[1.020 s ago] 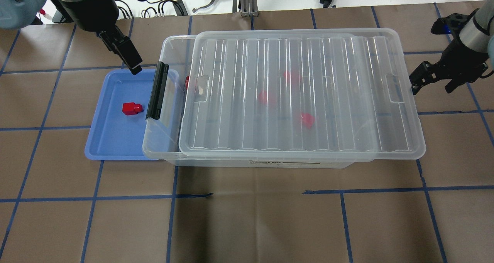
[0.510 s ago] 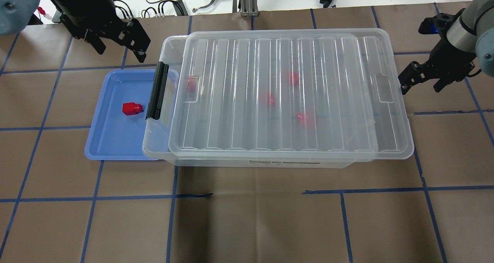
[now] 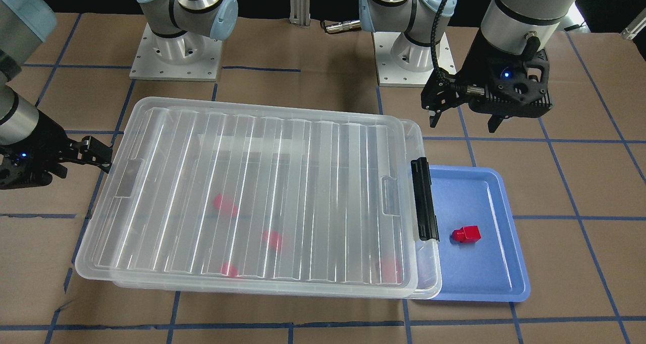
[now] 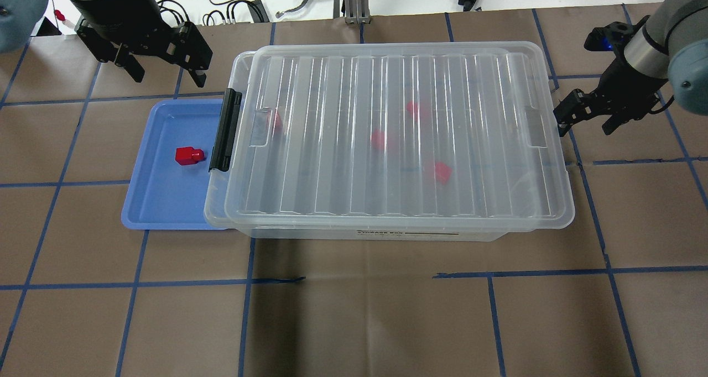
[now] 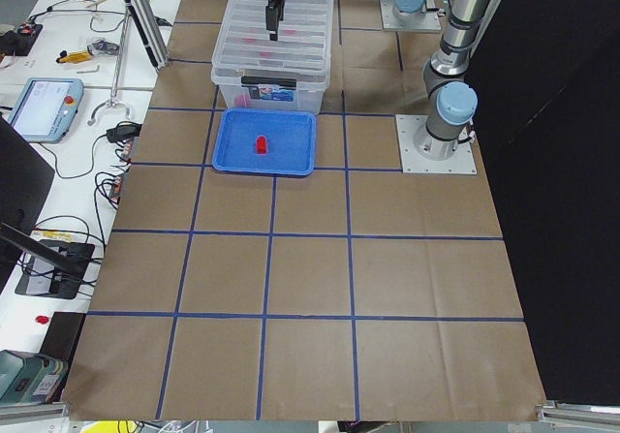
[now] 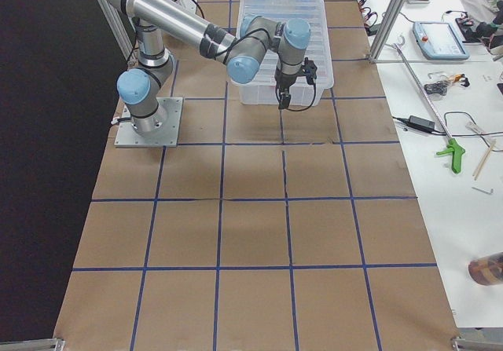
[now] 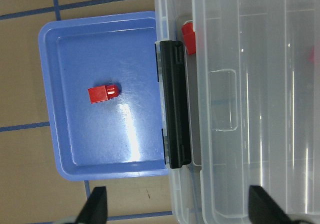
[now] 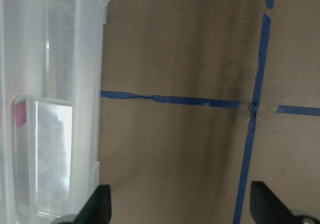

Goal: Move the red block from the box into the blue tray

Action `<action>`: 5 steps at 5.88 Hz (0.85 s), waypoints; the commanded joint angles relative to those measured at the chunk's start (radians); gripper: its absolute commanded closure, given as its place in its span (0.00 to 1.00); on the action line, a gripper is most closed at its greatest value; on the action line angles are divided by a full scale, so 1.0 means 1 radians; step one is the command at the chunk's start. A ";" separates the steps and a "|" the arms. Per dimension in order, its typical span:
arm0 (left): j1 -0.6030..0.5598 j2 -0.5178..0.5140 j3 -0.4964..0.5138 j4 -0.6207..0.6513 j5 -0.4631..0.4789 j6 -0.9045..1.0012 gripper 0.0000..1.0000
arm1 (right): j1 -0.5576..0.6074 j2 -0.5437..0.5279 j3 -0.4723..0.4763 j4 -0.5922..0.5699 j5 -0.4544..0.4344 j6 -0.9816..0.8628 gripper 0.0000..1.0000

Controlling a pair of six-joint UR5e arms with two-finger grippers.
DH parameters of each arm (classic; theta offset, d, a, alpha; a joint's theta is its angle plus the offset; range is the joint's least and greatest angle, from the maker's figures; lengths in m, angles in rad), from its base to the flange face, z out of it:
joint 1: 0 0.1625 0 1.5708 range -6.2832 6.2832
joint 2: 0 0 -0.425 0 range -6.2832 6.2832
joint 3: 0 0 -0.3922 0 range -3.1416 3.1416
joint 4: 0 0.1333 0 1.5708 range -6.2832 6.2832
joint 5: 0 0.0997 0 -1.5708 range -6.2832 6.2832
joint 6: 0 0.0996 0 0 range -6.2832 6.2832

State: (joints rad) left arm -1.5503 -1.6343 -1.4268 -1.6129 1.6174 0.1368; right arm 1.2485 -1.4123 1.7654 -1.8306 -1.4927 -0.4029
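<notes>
Red block (image 4: 189,156): lying in blue tray (image 4: 160,205), which is sitting against the latch end of the box (image 4: 310,234). Left gripper (image 4: 167,73): hanging spread and empty near that end. Right gripper (image 4: 586,124): pushing the lid, spread and empty, at the box's opposite end.

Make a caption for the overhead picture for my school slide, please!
One red block lies in the blue tray; four more show through the lid of the clear box.
</notes>
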 commanded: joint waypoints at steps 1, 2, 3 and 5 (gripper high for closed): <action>0.009 0.081 -0.093 0.007 -0.002 0.003 0.02 | 0.032 0.001 0.002 -0.002 0.003 0.015 0.00; 0.012 0.083 -0.098 0.025 -0.004 0.013 0.02 | 0.031 0.000 -0.009 -0.007 -0.006 0.015 0.00; 0.012 0.079 -0.093 0.027 -0.008 0.012 0.02 | 0.031 -0.026 -0.042 -0.001 -0.018 0.016 0.00; 0.010 0.068 -0.089 0.016 -0.123 -0.003 0.02 | 0.043 -0.088 -0.153 0.156 -0.014 0.089 0.00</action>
State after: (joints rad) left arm -1.5397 -1.5617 -1.5171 -1.5949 1.5314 0.1340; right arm 1.2839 -1.4742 1.6680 -1.7551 -1.5085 -0.3612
